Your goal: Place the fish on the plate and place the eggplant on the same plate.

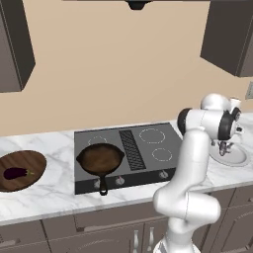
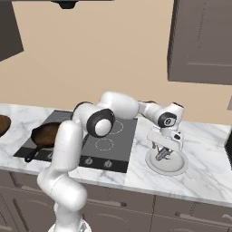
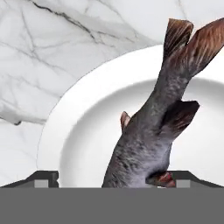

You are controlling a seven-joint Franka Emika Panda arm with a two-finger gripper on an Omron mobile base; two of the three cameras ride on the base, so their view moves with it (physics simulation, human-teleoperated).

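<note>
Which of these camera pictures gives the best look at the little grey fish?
The hand view: the slender silvery-grey fish is close up over the round white plate, tail fin clear. In the right base view it is a small sliver above the plate. In the left base view it is too small to tell.

Beige wall (image 1: pixel 123 64), dark upper cabinets (image 2: pixel 201 41), marble counter (image 1: pixel 49 195), grey drawers (image 1: pixel 94 230).
</note>
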